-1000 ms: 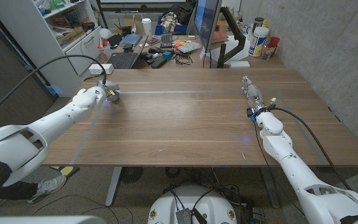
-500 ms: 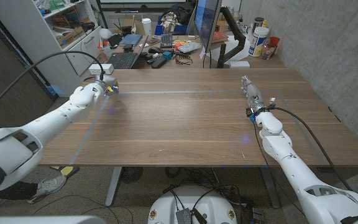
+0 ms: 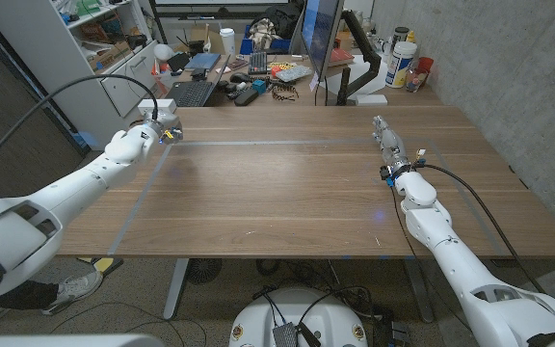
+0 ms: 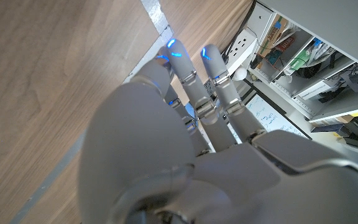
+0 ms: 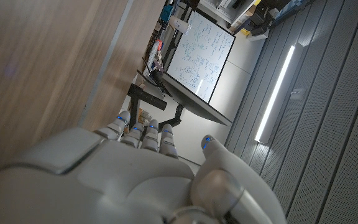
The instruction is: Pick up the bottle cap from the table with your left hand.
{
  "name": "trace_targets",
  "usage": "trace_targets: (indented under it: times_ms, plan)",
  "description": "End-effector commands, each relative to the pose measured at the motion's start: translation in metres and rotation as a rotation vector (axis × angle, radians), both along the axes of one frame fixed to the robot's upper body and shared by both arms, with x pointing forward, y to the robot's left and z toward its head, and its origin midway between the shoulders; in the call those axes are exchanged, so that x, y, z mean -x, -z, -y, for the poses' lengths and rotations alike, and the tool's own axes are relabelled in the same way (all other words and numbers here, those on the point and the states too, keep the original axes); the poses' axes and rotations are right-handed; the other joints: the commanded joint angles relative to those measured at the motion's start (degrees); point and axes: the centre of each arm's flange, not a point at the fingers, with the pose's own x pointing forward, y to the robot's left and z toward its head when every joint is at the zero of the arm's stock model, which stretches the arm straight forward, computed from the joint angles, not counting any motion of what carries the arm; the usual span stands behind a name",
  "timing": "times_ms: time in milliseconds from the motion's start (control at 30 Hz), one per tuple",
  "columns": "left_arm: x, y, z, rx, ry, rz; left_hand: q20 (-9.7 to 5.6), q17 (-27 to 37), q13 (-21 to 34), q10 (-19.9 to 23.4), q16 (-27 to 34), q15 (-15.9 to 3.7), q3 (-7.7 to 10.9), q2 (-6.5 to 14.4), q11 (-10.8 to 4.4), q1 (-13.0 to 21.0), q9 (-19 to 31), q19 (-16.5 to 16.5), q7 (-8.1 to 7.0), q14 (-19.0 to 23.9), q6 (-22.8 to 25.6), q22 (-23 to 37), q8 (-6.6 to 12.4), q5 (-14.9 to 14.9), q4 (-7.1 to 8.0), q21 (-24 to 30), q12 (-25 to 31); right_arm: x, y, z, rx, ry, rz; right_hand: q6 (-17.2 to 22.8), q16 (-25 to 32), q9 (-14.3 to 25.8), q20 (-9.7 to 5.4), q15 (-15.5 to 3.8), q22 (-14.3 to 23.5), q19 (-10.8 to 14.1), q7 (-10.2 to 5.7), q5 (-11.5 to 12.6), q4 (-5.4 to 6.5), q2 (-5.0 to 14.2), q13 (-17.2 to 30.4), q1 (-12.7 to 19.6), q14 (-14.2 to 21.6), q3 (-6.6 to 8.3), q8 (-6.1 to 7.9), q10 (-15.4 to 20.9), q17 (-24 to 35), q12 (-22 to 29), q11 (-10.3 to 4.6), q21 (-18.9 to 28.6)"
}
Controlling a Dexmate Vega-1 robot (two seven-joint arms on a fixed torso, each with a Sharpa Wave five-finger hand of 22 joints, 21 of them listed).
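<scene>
Head view: left hand [image 3: 149, 135] at table's [image 3: 287, 193] 10 o'clock corner, higher and farther back than a second ago. Small bright object on the hand is a connector, no pinched cap visible; no cap left on wood. Judgement: pick unconfirmed, hand rising. Right hand [image 3: 387, 142] at 2 o'clock, unmoved, fingers extended, holding nothing.

Left wrist view: fingers [image 4: 188, 81] bunched together, no cap visible.

Right wrist view: fingers [image 5: 143, 134] straight, empty.

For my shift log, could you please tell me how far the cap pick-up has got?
Done: the left hand is at the table's far left corner. In hand: its fingers curl inward, but I cannot make out a cap. Left: confirming the grasp and lift.
</scene>
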Motion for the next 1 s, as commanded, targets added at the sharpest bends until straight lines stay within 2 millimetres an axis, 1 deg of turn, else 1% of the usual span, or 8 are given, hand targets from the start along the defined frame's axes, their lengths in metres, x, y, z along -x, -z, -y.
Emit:
trace_targets:
  times_ms: [33,267,533,833,1000]
  plan:
    - [0.006,-0.011,0.000,-0.013,0.001,0.028,-6.46,0.3,5.9,13.0,-0.4,-0.01,1.76,0.1,1.84,-0.4,0.0,-0.3,10.68,0.7,10.9,-0.1,-0.19,0.3,1.27,0.4,4.3,0.002,-0.001,-0.002,0.003,0.004,0.009,0.3,0.1,0.1,-3.23,0.02,0.3,-0.1,-0.07,0.4,0.01,2.39,0.3,0.2,0.1,-0.20,0.35,0.3,0.0,-0.1,-0.33,-0.2]
    - [0.011,-0.020,0.001,-0.017,0.002,0.050,-6.45,0.5,6.1,13.2,-0.8,-0.01,2.00,0.0,1.71,-0.6,0.0,-0.4,10.50,0.8,11.2,-0.1,-0.31,0.2,1.37,0.8,4.1,0.003,-0.001,-0.003,0.004,0.008,0.015,0.3,0.1,0.1,-3.31,-0.04,0.3,-0.1,-0.07,0.4,0.02,2.42,0.3,0.2,0.2,-0.23,0.36,0.3,0.0,-0.1,-0.30,-0.3]
    - [0.015,-0.027,0.002,-0.020,0.007,0.065,-6.45,0.8,6.4,13.4,-0.9,-0.01,2.25,-0.1,1.71,-0.7,0.0,-0.5,10.66,1.2,11.3,-0.1,-0.44,0.1,1.42,1.1,3.9,0.004,-0.001,-0.003,0.007,0.010,0.016,0.3,0.1,0.1,-3.29,-0.04,0.3,-0.1,-0.06,0.4,0.01,2.42,0.3,0.2,0.2,-0.25,0.35,0.3,0.0,-0.1,-0.15,-0.4]
    - [0.023,-0.036,0.001,-0.020,0.007,0.087,-6.42,1.0,6.6,13.5,-1.1,-0.01,2.47,-0.1,1.74,-0.9,0.0,-0.6,10.52,1.6,11.4,-0.1,-0.59,0.1,1.47,1.4,3.8,0.005,-0.001,-0.005,0.008,0.007,0.022,0.4,0.1,0.1,-3.24,-0.03,0.3,-0.1,0.04,0.4,0.00,2.43,0.3,0.2,0.2,-0.28,0.35,0.3,0.0,-0.1,-0.27,-0.5]
    - [0.028,-0.040,0.000,-0.018,0.007,0.100,-6.41,1.1,6.8,13.5,-1.3,0.01,2.61,-0.2,1.70,-0.9,0.0,-0.7,10.69,1.6,11.3,-0.2,-0.69,0.1,1.48,1.5,3.6,0.005,-0.001,-0.006,0.009,0.007,0.024,0.4,0.1,0.1,-3.25,-0.03,0.3,-0.1,0.07,0.4,0.00,2.43,0.3,0.3,0.2,-0.30,0.35,0.3,0.0,-0.1,-0.27,-0.5]
